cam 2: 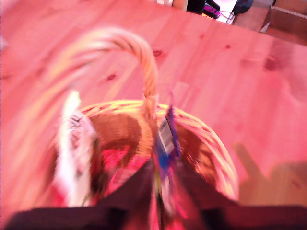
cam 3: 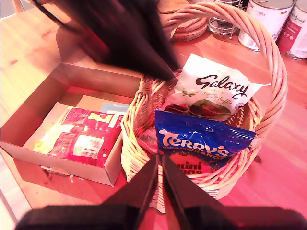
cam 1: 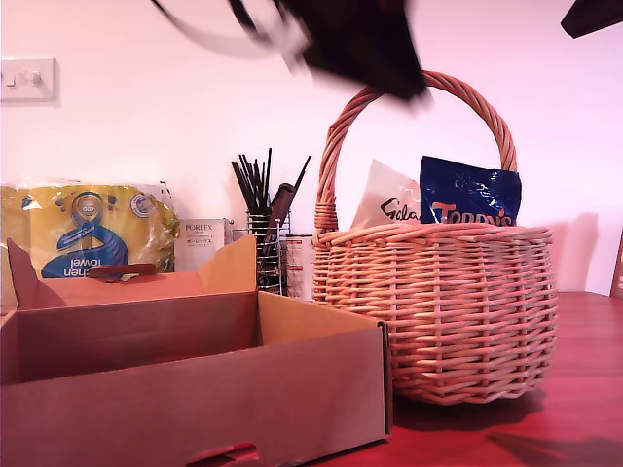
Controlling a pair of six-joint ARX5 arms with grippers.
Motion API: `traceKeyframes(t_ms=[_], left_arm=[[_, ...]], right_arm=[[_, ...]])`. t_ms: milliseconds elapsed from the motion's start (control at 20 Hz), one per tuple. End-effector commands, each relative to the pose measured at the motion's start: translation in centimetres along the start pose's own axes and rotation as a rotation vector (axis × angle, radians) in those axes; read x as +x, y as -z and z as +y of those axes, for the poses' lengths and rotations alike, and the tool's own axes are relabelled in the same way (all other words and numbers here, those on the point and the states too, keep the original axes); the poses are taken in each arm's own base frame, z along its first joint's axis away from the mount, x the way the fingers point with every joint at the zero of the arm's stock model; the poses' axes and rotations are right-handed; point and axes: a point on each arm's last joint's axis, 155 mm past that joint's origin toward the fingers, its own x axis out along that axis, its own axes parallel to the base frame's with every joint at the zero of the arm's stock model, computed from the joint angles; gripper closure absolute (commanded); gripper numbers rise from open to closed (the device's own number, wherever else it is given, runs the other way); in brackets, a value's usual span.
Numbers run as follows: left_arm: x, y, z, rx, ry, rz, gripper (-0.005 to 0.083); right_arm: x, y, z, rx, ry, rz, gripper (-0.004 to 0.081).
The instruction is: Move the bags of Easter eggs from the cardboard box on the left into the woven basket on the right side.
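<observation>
The woven basket [cam 1: 458, 311] [cam 3: 136, 127] [cam 2: 216, 148] stands at the exterior view's right. A white Galaxy bag [cam 1: 387, 204] [cam 3: 216, 88] [cam 2: 74, 143] and the dark blue Terry's bag [cam 1: 469, 192] [cam 3: 201, 141] [cam 2: 167, 136] stand in it. My first gripper [cam 2: 165, 175] is a motion-blurred black shape [cam 1: 360, 44] above the handle; its jaws look apart and hold nothing. My second gripper [cam 3: 159, 160] hovers shut and empty, high over the basket's near rim. The cardboard box [cam 1: 195, 389] [cam 3: 29, 112] holds a red-and-white Maltesers bag [cam 3: 91, 136] and a pale bag [cam 3: 48, 139].
Behind the box are a yellow kitchen towel pack [cam 1: 88, 229], a white Porlex box [cam 1: 202, 243] and a wire utensil holder [cam 1: 265, 229]. Cans [cam 3: 266, 19] stand past the basket. A dark arm part [cam 1: 594, 15] shows at the exterior view's upper right.
</observation>
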Motion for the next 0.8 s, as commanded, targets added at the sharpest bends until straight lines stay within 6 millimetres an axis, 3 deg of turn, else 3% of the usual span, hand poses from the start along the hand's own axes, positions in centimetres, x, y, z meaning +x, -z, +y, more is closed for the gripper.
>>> traceKeyframes(t_ms=[0,150,400,550,650,700,750], left_arm=[[-1.3,0.6,0.0,0.019,-0.013,0.016,0.0797],[-2.8,3.3,0.8,0.014,-0.06,0.046,0.0797],[-4.3,10.3,2.1,-0.017,-0.088,0.07,0.0797],[-4.3,14.6,3.4,-0.035,-0.047,0.109,0.0797],[-3.9,15.8,4.6,-0.073,-0.009,0.099,0.0787],[-3.5,15.9,5.3,-0.073,0.0,0.089,0.0715],[-3.0,15.9,6.1,-0.083,0.0,0.076,0.0534]], right_arm=[[-0.3,-0.8,0.1,-0.018,-0.002,-0.021,0.0783],[-0.3,-0.8,0.1,-0.032,-0.001,-0.021,0.0783],[-0.3,-0.8,0.1,-0.032,-0.001,-0.021,0.0783],[-0.3,-0.8,0.1,-0.031,-0.002,-0.021,0.0783],[-0.3,-0.8,0.1,-0.031,-0.003,-0.021,0.0783],[-0.3,-0.8,0.2,-0.031,-0.006,-0.021,0.0783],[-0.3,-0.9,0.3,-0.031,-0.01,-0.023,0.0783]])
